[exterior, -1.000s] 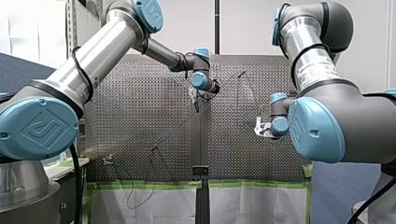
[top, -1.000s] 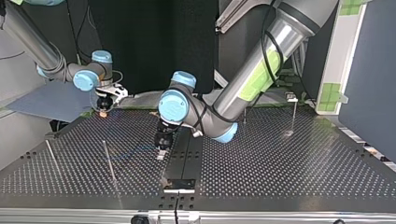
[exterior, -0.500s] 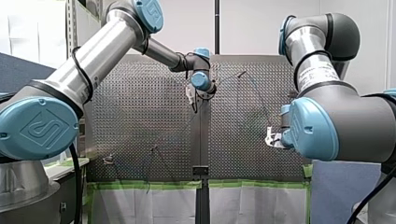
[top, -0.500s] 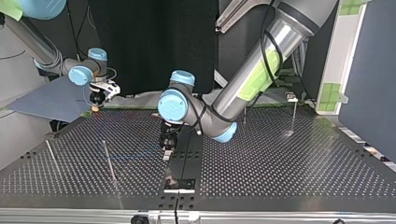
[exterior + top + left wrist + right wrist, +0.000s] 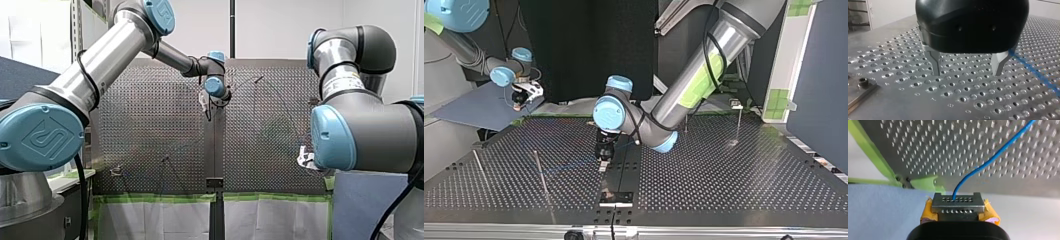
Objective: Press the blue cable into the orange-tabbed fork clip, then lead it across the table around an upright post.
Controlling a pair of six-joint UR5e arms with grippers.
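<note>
Half hidden behind its arm in the front view, my right end effector (image 5: 958, 200) clamps the blue cable (image 5: 995, 153) off the edge of the desk (image 5: 923, 150); my left end effector (image 5: 967, 67) hangs spread, empty.

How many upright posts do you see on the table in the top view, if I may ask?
4: the left-edge post, the second post beside it, the far-right post, and the short post beside my left arm. The arms may hide more.
</note>
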